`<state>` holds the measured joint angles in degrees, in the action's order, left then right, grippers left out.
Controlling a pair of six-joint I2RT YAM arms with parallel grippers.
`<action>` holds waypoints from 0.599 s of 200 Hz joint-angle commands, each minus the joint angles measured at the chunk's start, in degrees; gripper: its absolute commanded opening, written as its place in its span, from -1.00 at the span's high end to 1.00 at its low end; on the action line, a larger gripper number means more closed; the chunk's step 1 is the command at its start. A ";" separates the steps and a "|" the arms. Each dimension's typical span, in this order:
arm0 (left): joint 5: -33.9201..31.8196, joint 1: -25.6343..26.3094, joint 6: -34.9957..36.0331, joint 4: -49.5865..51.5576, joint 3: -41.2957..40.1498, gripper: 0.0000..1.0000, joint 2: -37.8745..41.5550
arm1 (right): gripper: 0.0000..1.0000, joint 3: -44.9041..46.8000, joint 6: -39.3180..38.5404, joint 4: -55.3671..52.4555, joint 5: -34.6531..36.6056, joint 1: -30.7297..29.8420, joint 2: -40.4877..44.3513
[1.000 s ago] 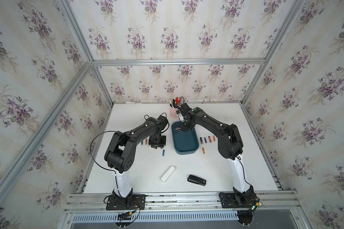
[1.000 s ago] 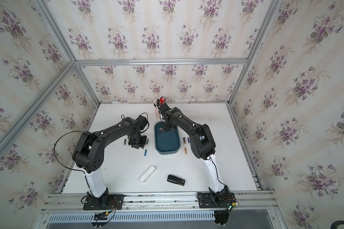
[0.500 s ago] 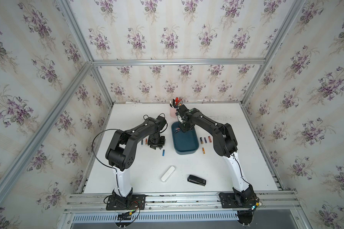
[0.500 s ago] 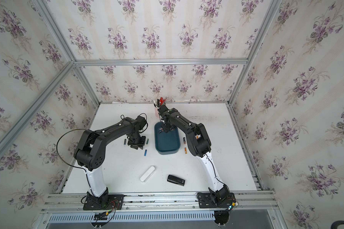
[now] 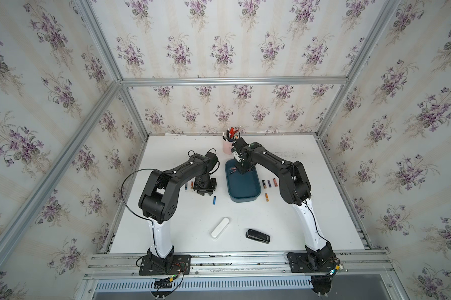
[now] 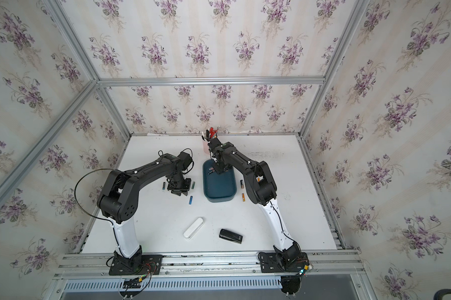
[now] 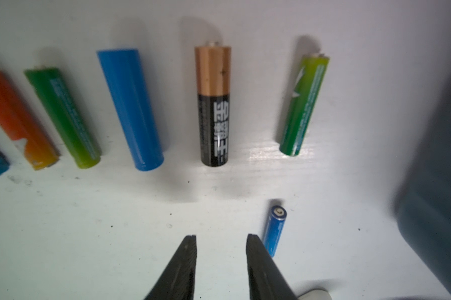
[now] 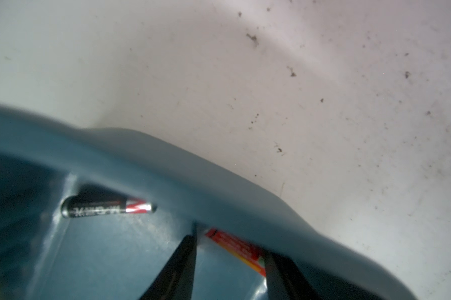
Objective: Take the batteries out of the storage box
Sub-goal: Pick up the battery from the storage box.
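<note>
left gripper [image 7: 220,237]: jaws apart, empty, above laid-out batteries [image 7: 214,104] | storage box [image 5: 241,188]: centre, black battery [image 8: 97,207] and red battery [image 8: 227,241] inside | right gripper [image 8: 229,246]: jaws apart astride red battery by wall, unclamped | step: likely picking red | next: close squarely, lift over rim

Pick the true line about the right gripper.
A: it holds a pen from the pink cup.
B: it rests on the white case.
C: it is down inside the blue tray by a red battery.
C: the right gripper is inside the blue tray, its jaws open either side of a red battery.
</note>
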<state>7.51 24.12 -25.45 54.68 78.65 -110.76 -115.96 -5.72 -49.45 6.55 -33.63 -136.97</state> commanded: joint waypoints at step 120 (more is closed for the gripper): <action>-0.61 -0.09 0.93 1.86 1.10 0.24 1.38 | 0.48 6.07 3.43 1.46 -6.30 0.22 2.40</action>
<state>7.49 24.08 -25.04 55.35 79.33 -109.97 -110.61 -3.11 -48.60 2.04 -33.58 -134.43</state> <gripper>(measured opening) 0.378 0.263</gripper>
